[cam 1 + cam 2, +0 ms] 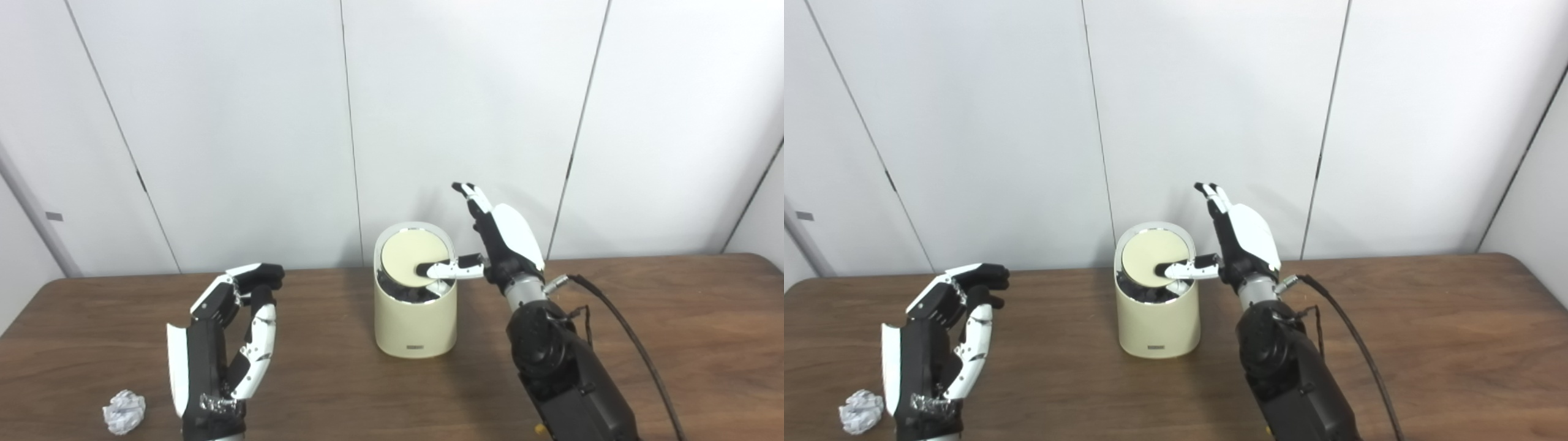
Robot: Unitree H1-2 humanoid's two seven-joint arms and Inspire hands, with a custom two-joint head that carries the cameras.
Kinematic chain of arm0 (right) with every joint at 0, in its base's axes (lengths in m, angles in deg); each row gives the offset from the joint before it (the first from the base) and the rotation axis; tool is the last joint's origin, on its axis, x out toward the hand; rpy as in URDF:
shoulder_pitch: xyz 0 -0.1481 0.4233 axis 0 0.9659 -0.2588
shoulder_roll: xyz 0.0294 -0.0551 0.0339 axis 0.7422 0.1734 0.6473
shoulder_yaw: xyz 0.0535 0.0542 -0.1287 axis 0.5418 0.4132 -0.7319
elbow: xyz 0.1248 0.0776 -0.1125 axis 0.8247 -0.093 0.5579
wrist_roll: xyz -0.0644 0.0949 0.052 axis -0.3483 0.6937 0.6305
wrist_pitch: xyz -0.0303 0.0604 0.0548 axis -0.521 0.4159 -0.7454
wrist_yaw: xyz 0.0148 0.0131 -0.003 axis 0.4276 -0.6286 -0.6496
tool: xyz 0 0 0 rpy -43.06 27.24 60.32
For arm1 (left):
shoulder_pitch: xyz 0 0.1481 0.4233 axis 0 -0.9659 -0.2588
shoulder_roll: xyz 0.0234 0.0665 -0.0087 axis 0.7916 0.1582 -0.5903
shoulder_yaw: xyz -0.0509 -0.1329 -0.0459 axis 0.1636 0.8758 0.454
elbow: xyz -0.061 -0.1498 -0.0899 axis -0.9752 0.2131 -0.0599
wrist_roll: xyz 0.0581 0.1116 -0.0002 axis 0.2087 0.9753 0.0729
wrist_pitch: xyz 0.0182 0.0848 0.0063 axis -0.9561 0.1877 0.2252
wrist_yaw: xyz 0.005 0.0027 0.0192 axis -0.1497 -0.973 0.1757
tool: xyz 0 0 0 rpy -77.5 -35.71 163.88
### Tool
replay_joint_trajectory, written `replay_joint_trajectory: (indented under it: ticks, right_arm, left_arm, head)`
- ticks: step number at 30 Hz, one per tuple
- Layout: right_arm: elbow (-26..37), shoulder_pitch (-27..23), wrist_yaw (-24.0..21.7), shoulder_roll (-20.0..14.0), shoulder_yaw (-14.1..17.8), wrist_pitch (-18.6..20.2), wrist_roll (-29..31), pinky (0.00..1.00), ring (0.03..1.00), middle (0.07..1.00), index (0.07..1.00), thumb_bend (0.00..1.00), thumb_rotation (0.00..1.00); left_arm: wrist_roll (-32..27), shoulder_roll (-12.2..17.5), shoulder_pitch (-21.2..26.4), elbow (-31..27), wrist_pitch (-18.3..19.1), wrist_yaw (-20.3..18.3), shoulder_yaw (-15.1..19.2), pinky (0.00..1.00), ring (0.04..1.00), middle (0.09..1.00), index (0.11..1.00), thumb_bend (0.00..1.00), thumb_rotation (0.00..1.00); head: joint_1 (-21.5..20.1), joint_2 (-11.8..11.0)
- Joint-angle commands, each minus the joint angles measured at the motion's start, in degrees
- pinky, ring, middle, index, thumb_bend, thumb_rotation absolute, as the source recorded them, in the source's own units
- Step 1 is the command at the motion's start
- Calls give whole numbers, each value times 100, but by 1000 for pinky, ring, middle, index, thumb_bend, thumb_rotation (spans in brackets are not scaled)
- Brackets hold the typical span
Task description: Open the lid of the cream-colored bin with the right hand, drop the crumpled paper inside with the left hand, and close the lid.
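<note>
The inside of the one cream-colored bin [416, 309] is mostly hidden: its lid [411, 257] is tilted up toward the back, and only dark lining shows in the gap beneath (contents cannot be made out). The right hand [499, 242] holds nothing, fingers raised and apart, thumb resting on the lid. One crumpled paper [124, 411] lies on the table [674, 318] just beside the left hand [223, 349], which is empty and loosely curled.

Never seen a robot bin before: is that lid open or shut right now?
Open. The lid is tipped up, a dark gap showing below it in the bin, with the right hand thumb against it.
</note>
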Motion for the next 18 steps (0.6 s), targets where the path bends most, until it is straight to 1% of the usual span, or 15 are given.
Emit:
replay_joint_trajectory:
  ticks: [1,3,4,5,7,9,11,13,14,16,18]
  right_arm:
    - [150,-117,43,-40,69,-55,34,774,923,968,941,879,549]
    - [158,-93,42,-73,58,-124,51,773,918,960,937,841,674]
    - [162,-76,22,-100,41,-162,60,772,918,958,937,831,707]
    - [161,-57,4,-126,30,-195,71,771,917,957,935,819,764]
    - [158,-21,-26,-163,13,-244,91,759,906,952,927,813,849]
    - [163,14,-45,-183,4,-284,123,742,895,947,922,839,926]
    - [230,94,-85,-200,18,-383,240,735,888,943,923,860,966]
    - [333,181,-124,-222,43,-520,394,737,885,941,926,874,983]
    - [455,246,-179,-244,68,-597,514,742,890,942,933,898,993]
    - [710,368,-265,-278,125,-717,713,765,906,951,946,916,999]
    - [960,480,-298,-295,184,-811,844,769,900,944,941,899,988]
  left_arm:
    - [32,-4,198,-145,-71,29,-21,509,609,627,602,199,480]
    - [21,3,198,-133,-76,30,-16,511,613,629,603,205,485]
    - [11,8,199,-126,-82,31,-12,511,613,630,603,206,488]
    - [3,8,200,-123,-86,31,-12,511,613,629,603,205,489]
    - [-5,11,203,-117,-98,31,-13,511,612,628,602,202,487]
    - [-5,15,203,-118,-101,28,-14,509,610,627,601,197,484]
    - [-6,16,197,-113,-106,32,-12,510,610,627,600,200,482]
    - [-7,10,191,-116,-98,38,-7,508,609,627,600,201,484]
    - [-7,6,189,-121,-95,43,-3,507,607,626,599,203,484]
    - [-6,4,188,-127,-89,49,6,505,605,624,598,199,478]
    - [-5,10,189,-129,-89,53,16,505,604,624,597,199,475]
  head:
    - [7,-5]
    - [7,-5]
    - [8,-17]
    - [8,-17]
    - [2,-22]
    - [0,-26]
    - [-3,-28]
    - [5,-31]
    - [0,-17]
    - [-8,-17]
    - [-13,-18]
